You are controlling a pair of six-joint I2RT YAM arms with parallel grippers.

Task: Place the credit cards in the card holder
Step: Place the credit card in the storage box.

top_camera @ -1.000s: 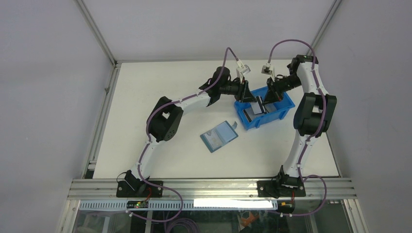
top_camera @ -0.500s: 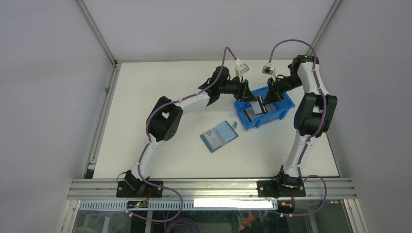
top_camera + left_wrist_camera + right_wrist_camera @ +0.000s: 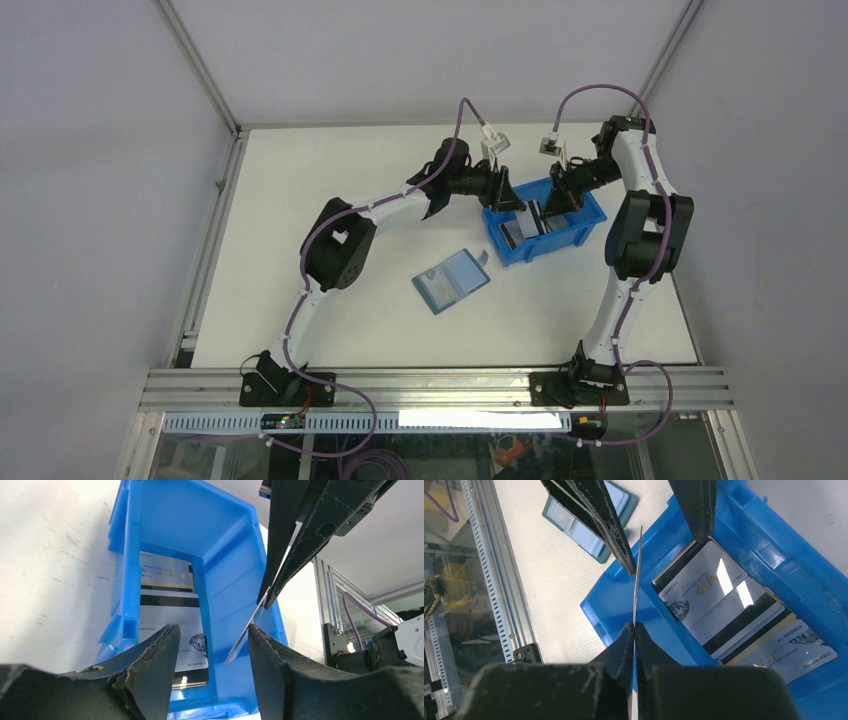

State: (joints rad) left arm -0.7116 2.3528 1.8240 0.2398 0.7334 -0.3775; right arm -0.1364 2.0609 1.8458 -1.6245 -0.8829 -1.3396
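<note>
The card holder (image 3: 452, 281) lies open on the table, teal with light-blue pockets; it also shows in the right wrist view (image 3: 589, 525). Several silvery credit cards (image 3: 716, 597) with dark stripes lie in a blue bin (image 3: 575, 232). My right gripper (image 3: 634, 626) is shut on one card (image 3: 637, 575), seen edge-on and held upright over the bin. My left gripper (image 3: 214, 632) is open over the bin's far left side. The held card's lower edge (image 3: 245, 635) lies between its fingers, close to the right one, not pinched. In the top view both grippers, left (image 3: 512, 200) and right (image 3: 553, 205), meet over the bin.
The blue bin's walls (image 3: 225, 555) surround the loose cards (image 3: 170, 610). The wallet lies on the white table (image 3: 330, 200) to the front left of the bin. An aluminium rail (image 3: 440, 385) runs along the near edge, and frame posts stand at the far corners.
Both grippers have shifted only slightly over the bin. The right gripper still holds its card and the left stays open.
</note>
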